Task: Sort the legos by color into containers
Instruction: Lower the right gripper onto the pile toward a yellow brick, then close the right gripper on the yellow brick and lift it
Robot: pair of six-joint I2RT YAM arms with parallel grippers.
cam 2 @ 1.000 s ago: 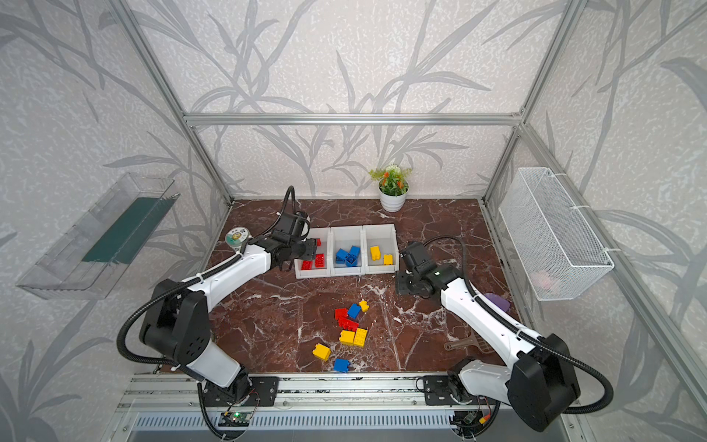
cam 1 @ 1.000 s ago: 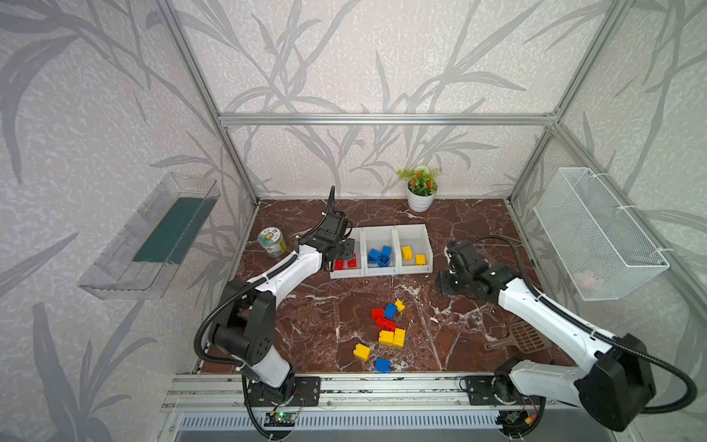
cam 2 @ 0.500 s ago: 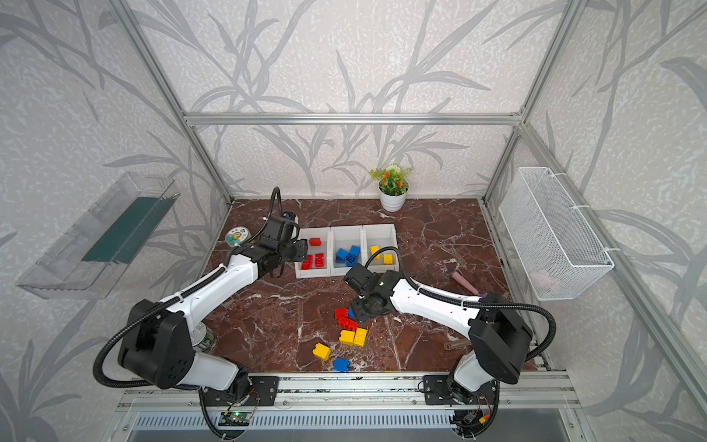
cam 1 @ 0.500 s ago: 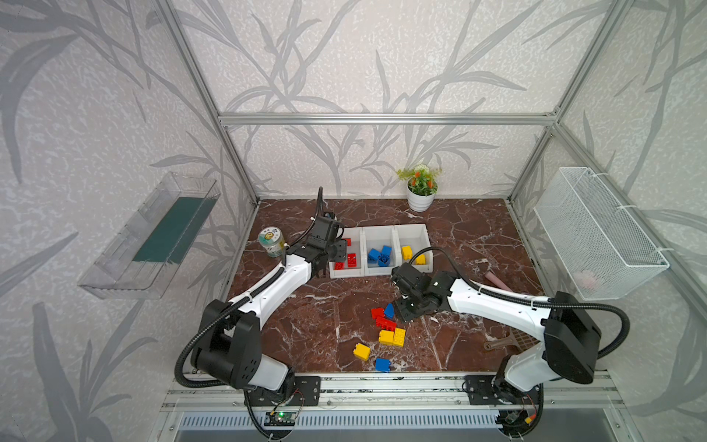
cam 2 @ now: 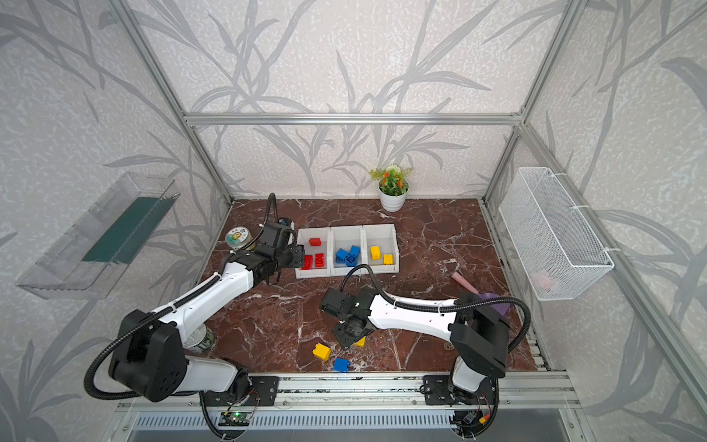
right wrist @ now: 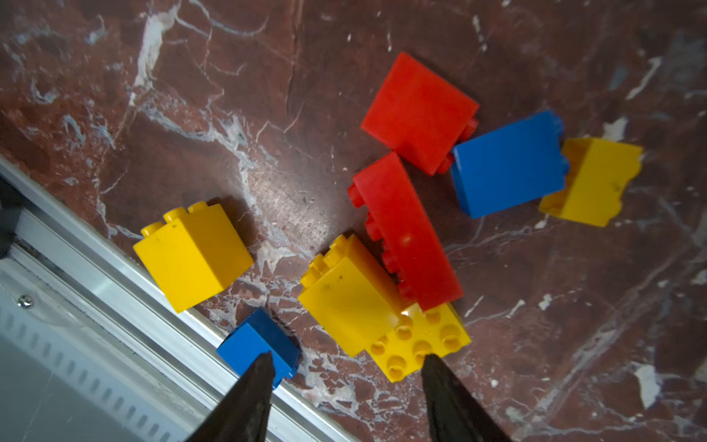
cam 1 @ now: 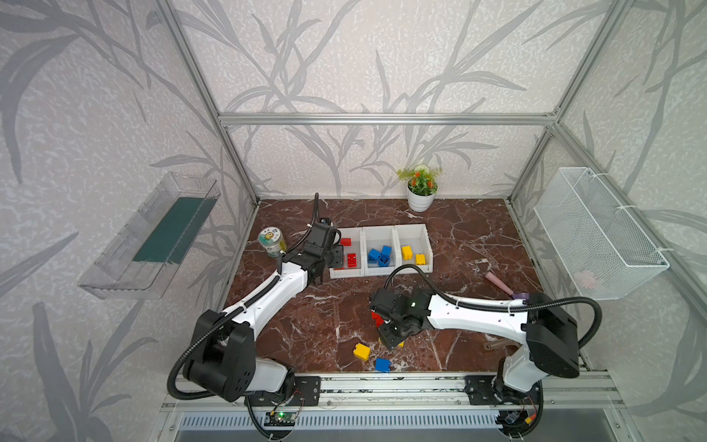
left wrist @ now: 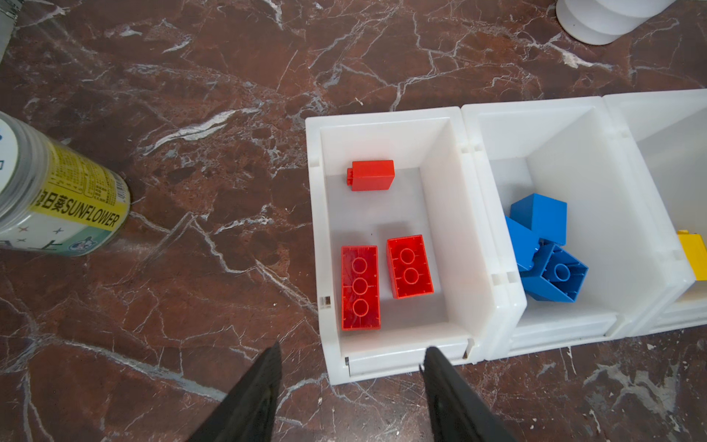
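Three joined white containers (cam 1: 411, 227) hold red legos (left wrist: 360, 287), blue legos (left wrist: 543, 245) and yellow legos (cam 1: 406, 252), one colour each. My left gripper (left wrist: 353, 347) hovers open and empty at the front left corner of the red container (cam 1: 336, 255). Loose legos lie near the table's front: two red (right wrist: 405, 233), a blue (right wrist: 507, 164) and several yellow (right wrist: 348, 302). Apart from them sit a yellow one (cam 1: 361, 351) and a small blue one (cam 1: 382, 364). My right gripper (right wrist: 347, 355) hangs open above this pile (cam 1: 390, 336), holding nothing.
A labelled can (cam 1: 271, 241) stands left of the containers, a potted plant (cam 1: 420, 191) at the back. A pink-handled tool (cam 1: 501, 285) lies at the right. A wire basket (cam 1: 597, 233) and a clear tray (cam 1: 153, 237) hang on the side walls. A metal rail (right wrist: 114, 275) borders the front.
My right arm swung from beside the yellow container forward and left to above the loose pile. My left gripper drew back from over the red container to its front left corner.
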